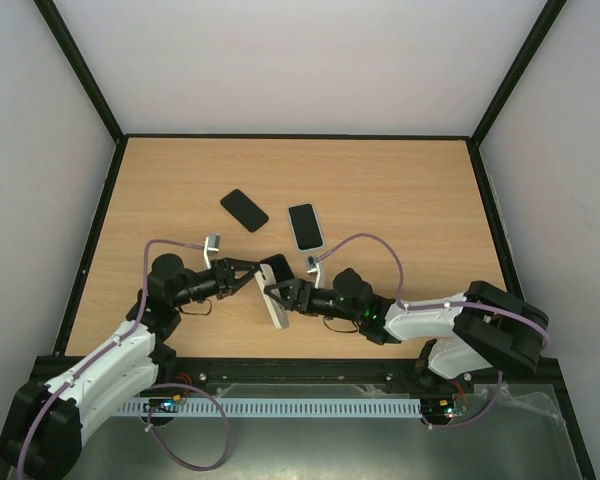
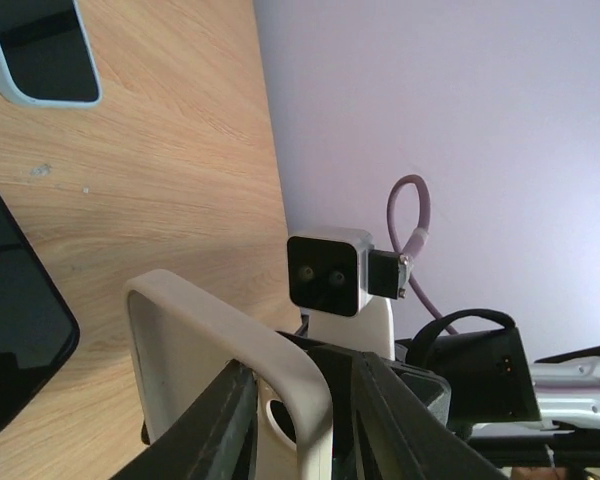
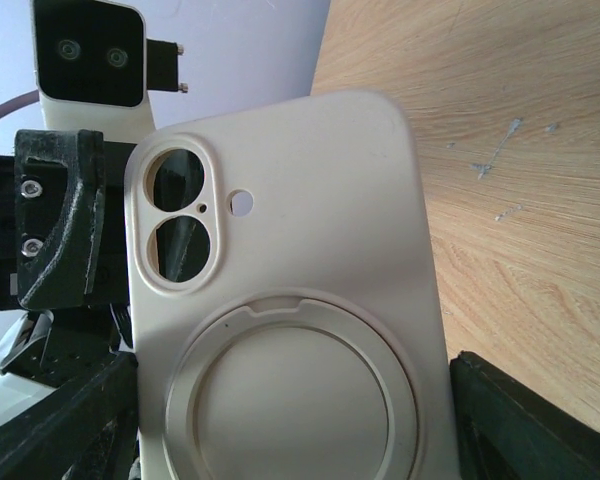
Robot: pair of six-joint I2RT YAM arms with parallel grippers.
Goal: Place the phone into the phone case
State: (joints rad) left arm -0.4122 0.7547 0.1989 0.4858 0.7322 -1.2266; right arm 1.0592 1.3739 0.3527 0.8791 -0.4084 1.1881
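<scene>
case: cream case [image 1: 275,292], empty, held between the two arms over the near-middle of the table [image 1: 410,200]. Looks stood on edge and lifted; can't confirm it's fully off the wood.
right gripper: right gripper [image 1: 285,296] spread wide and clamped across the case's width. Wrist view has a dark finger against each long side.
left gripper: left gripper [image 1: 250,274] jaws narrow, straddling the rim at the camera-hole end. Gap on one side is unclear, so can't tell if it's actually pinching.
phones: three on the table, all flat, further from the near edge than the case. One black phone [image 1: 244,209] sits left of centre, light-rimmed phone [image 1: 306,226] just right of it, another black one by the case. They lie near each other, not touching.
which phone: can't tell which one is meant for the case. The light rim could be a bumper already fitted, or just the frame.
done: case picked up and presented between the arms.
left: everything with the phone. None is touched, nothing is seated in the case. My guess is one arm has to let go and fetch a phone while the other steadies the case.
top view only: layout, both arms, all three phones relative to the case.
right wrist only: back of the case, with two lens holes, a small hole and a ring. Phones out of frame.
left wrist only: hollow side and rim of the case, plus parts of two phones on the wood beyond it.
risk: a thin rim grip could let the case twist.
</scene>
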